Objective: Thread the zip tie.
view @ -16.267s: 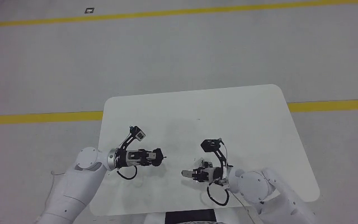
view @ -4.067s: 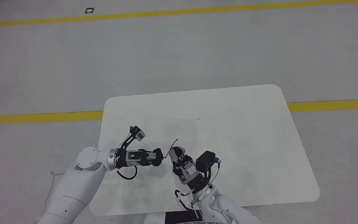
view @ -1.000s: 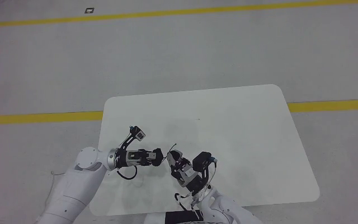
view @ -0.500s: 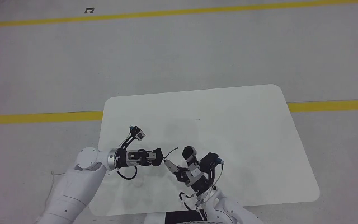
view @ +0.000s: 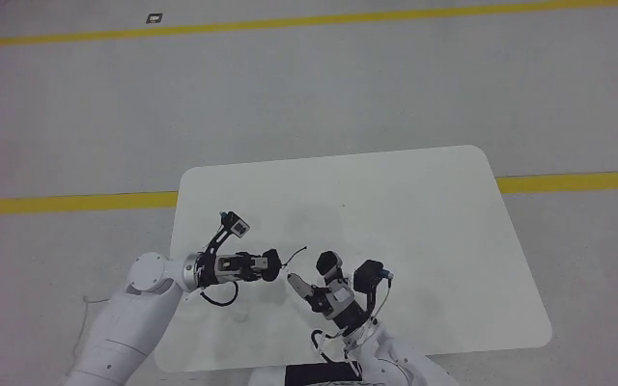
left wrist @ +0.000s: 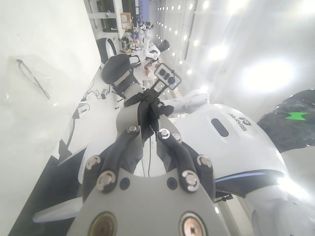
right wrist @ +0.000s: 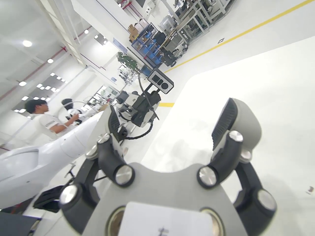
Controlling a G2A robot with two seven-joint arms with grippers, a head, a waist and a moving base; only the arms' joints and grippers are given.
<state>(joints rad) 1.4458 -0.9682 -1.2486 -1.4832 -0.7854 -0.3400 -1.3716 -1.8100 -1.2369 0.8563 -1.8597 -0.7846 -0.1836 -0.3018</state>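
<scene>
Left gripper [view: 277,263] pinches the zip tie [view: 294,255] over the table [view: 435,212] (thin black strip poking out); right gripper [view: 311,273] just beside, jaws spread wide.

White table [view: 439,207], plain matte top, rounded corners; far right corner clearly curved in the top view. The right wrist view shows the same white top [right wrist: 251,74] with a rounded corner toward the floor. One tiny dark speck [view: 340,205] lies on the top near the middle, well apart from every edge. A small dark fleck [right wrist: 310,189] also lies on the surface in the right wrist view; can't tell if it's the same mark. Faint grey smudges near the table's middle.
</scene>
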